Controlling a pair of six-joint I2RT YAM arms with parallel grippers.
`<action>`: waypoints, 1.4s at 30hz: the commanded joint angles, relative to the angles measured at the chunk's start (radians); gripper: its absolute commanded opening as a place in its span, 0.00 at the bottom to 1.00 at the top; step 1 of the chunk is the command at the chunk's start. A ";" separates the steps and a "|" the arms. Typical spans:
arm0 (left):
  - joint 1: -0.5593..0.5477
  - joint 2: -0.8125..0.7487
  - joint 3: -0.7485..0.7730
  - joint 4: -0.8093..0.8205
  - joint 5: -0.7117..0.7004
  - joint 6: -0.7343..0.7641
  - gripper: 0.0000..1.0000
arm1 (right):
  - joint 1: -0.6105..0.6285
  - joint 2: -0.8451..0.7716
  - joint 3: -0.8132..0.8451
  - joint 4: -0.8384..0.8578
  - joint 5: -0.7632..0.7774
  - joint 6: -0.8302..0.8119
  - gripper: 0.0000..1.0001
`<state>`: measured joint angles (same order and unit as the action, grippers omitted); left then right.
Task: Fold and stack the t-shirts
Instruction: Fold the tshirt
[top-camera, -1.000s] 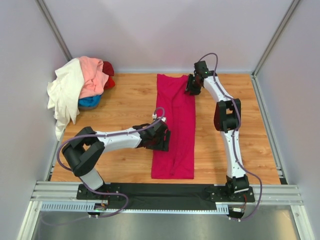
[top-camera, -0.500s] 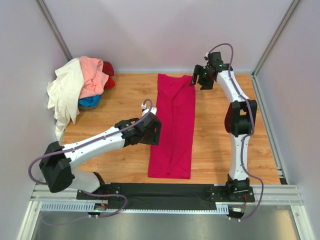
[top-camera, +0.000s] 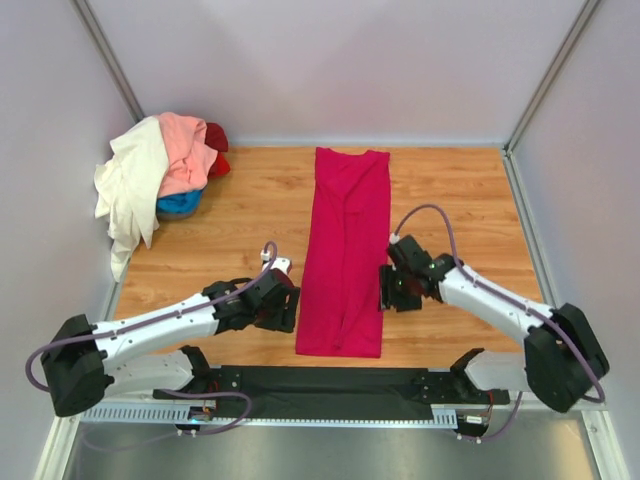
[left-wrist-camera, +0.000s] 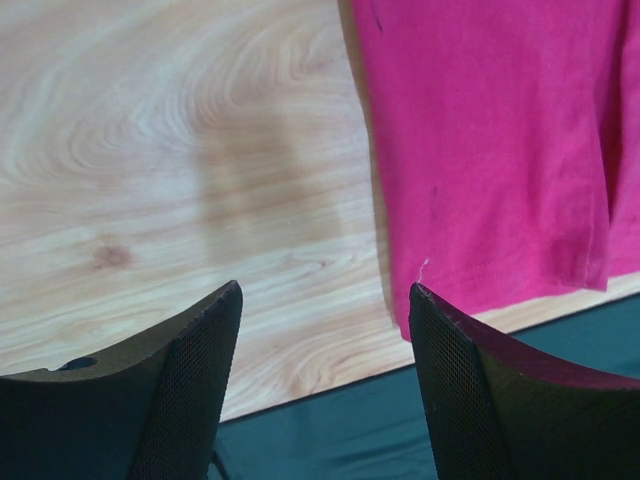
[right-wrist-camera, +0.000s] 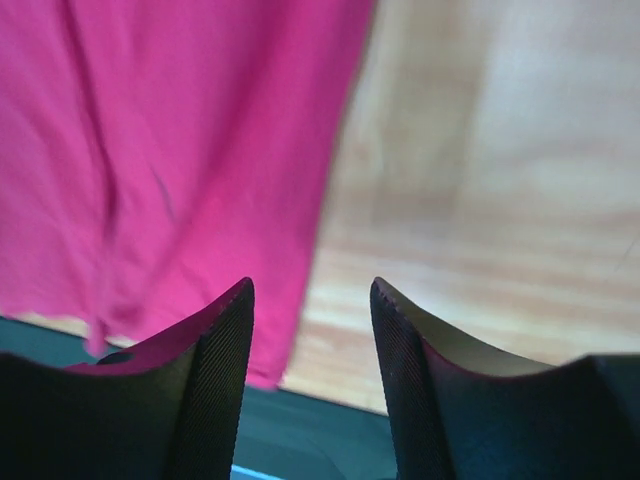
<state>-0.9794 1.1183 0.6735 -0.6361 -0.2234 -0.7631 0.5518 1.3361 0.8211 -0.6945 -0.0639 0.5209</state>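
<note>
- left gripper (left-wrist-camera: 325, 300): jaws wide, nothing between them. It sits low over the bare table (left-wrist-camera: 180, 150), just off the near-left corner of the magenta shirt (left-wrist-camera: 500, 150).
- right gripper (right-wrist-camera: 311, 290): jaws parted, a bit narrower, also empty. It is at the shirt's right edge, close to the near-right hem corner.
- The two flank the hem end, one per side. That reads as lining up to pinch both near corners together.
- magenta shirt: flat, mid-table, folded lengthwise into a long narrow strip. Collar end is far, hem end near, reaching about to the black strip (top-camera: 340, 380) at the table's near edge.
- Judgement: the lengthwise fold is done, so the crosswise fold comes next, hem toward collar. A two-corner grab keeps the strip square.
- Risk: layers are stacked at the edges; catching only the top layer would open the fold.
- pile of other shirts (top-camera: 160, 170): cream, salmon, blue and red, heaped in the far-left corner, well apart and not yet folded.
</note>
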 joint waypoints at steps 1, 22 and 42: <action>-0.018 -0.069 -0.038 0.096 0.044 -0.057 0.75 | 0.124 -0.162 -0.126 0.055 0.094 0.168 0.52; -0.051 -0.057 -0.153 0.213 0.099 -0.131 0.73 | 0.445 -0.186 -0.286 0.096 0.159 0.421 0.44; -0.119 -0.040 -0.201 0.286 0.116 -0.173 0.69 | 0.462 -0.192 -0.361 0.101 0.196 0.444 0.00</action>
<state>-1.0863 1.0775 0.4850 -0.4099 -0.1181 -0.9131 1.0069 1.1370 0.4915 -0.5858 0.0830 0.9485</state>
